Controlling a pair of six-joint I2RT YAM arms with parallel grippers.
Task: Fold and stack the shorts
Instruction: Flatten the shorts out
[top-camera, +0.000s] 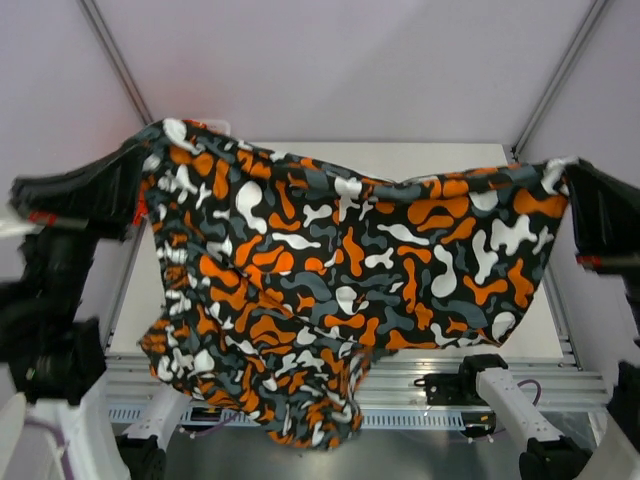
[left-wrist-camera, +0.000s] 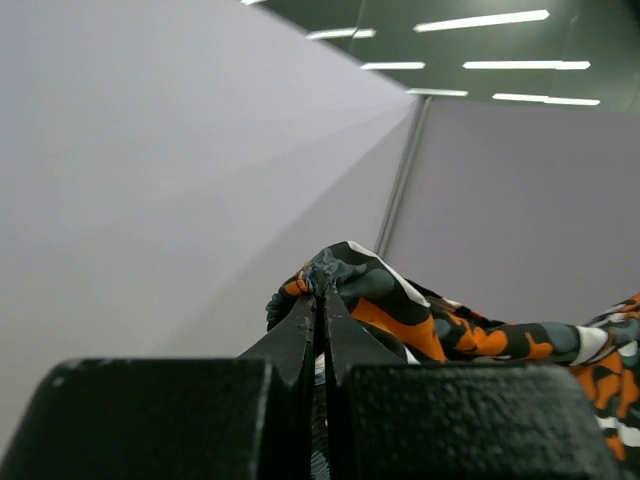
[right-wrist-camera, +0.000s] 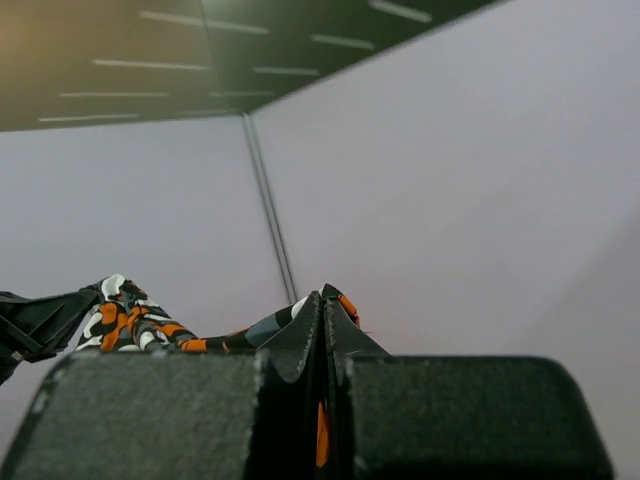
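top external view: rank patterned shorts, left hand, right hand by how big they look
1. patterned shorts: by far the largest, spanning most of the frame.
2. left hand and right hand: they look much alike. The right one is cut by the frame edge, so I won't rank them.

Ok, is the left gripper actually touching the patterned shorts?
Touching. The left wrist view shows the left gripper shut on a bunched corner of the patterned shorts.
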